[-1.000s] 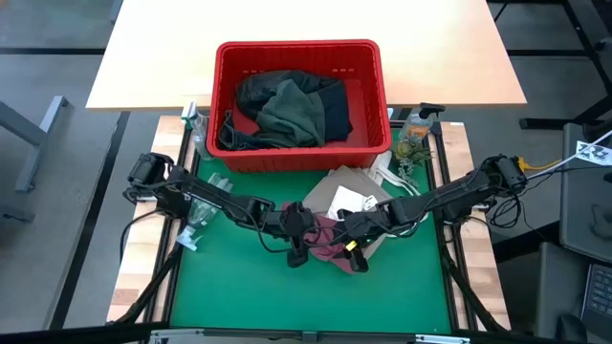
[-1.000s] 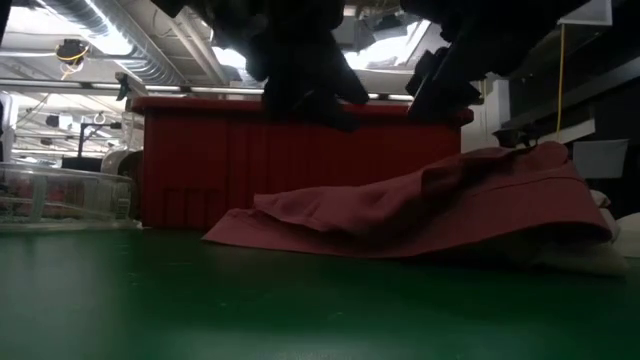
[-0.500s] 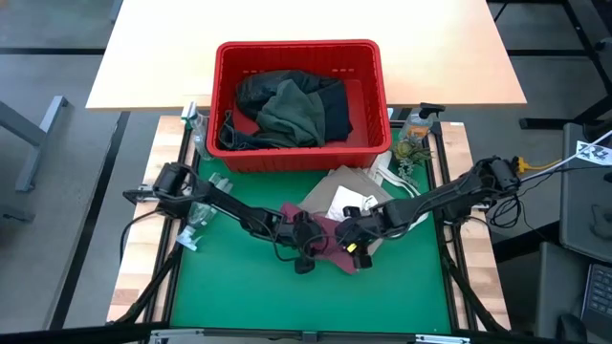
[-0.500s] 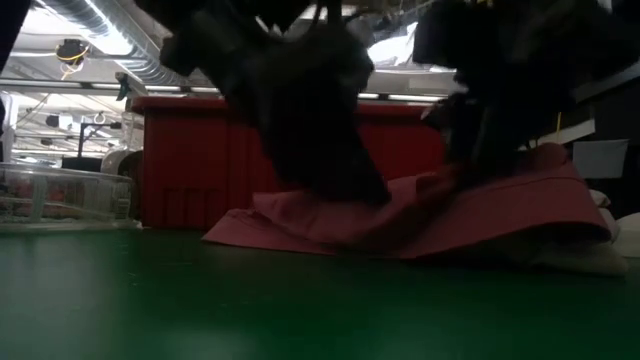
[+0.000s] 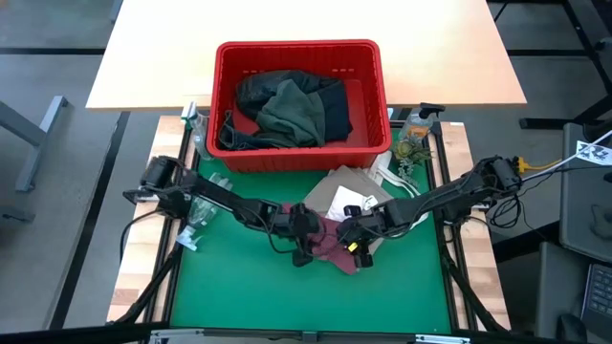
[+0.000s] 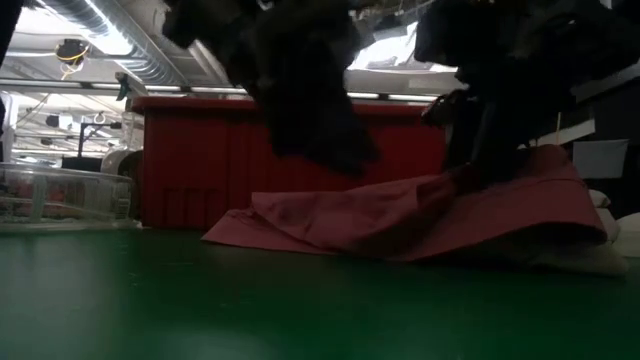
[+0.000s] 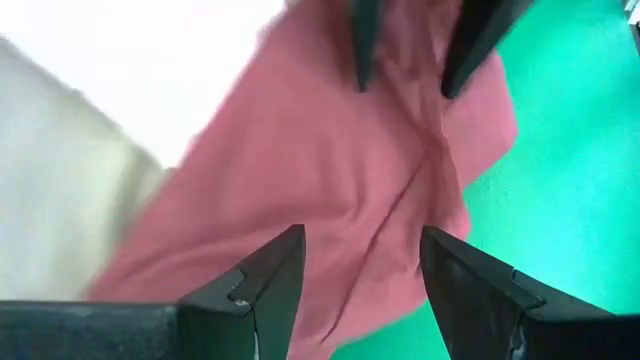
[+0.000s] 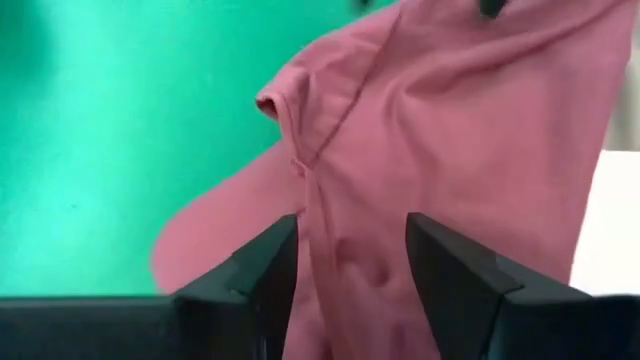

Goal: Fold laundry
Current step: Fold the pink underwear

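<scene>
A crumpled maroon piece [image 5: 331, 250] lies on the green mat, its far edge against a tan top [image 5: 346, 183]. More laundry, olive and black, fills the red basket [image 5: 298, 45]. My left gripper [image 5: 301, 247] hangs open over the maroon piece's left part [image 7: 330, 150], clear of it in the low view [image 6: 335, 150]. My right gripper [image 5: 356, 247] is open too. It points steeply down at the maroon piece's raised right part [image 6: 470, 185], with wrinkled cloth showing between its fingers [image 8: 350, 235]. My right gripper has its open fingertips [image 6: 478, 170] down at the raised fold of the maroon piece [image 8: 330, 210], coming from above and slanting in from the table's right. Whether they touch the cloth I cannot tell. My left gripper touches nothing.
The basket stands at the mat's far edge, behind the clothes. A spray bottle [image 5: 416, 126] sits at the far right, and clear plastic pieces [image 5: 201, 212] at the left. Bare green mat [image 5: 249, 291] lies toward the near edge.
My right gripper has tipped more steeply down and sunk onto the maroon piece's raised right part. My left gripper has come down toward the cloth's left part, then eased up a little. The maroon piece lies much as before.
</scene>
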### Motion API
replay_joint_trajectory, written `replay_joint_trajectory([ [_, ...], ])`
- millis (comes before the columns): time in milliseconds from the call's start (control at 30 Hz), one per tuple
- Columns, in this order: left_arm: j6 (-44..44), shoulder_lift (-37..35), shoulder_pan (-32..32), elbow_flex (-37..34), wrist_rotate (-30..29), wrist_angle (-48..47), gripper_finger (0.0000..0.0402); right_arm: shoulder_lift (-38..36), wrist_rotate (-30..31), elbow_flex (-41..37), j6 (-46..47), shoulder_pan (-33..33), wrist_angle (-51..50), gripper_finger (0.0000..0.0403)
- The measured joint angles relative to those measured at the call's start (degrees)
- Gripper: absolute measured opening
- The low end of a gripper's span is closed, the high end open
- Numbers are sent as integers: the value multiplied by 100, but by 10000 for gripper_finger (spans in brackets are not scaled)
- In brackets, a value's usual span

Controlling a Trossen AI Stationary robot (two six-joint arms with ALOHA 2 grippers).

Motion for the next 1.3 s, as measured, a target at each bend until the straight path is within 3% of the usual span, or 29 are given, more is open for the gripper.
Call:
replay_joint_trajectory([
  [167,-170,-706,247,4,0,-1014,192,-116,-13,224,-18,0,-296,188],
  [300,-810,-1187,547,4,-26,-2138,192,-210,-15,448,-134,-2,-562,188],
  [500,-1761,-1268,919,-3,-46,-3272,192,-244,-13,563,-321,-2,-729,188],
  [867,-2381,-979,1094,-528,-48,-3133,192,-245,-13,558,-621,0,-859,188],
  [1000,-2653,-979,1092,-923,4,-2776,192,-245,-13,558,-637,0,-874,188],
  [1200,-2804,-977,1061,-1595,282,-1349,192,-245,-13,558,-774,0,-882,188],
  [1300,-2850,-984,1066,-1750,280,-1215,191,-245,-13,558,-774,0,-880,188],
])
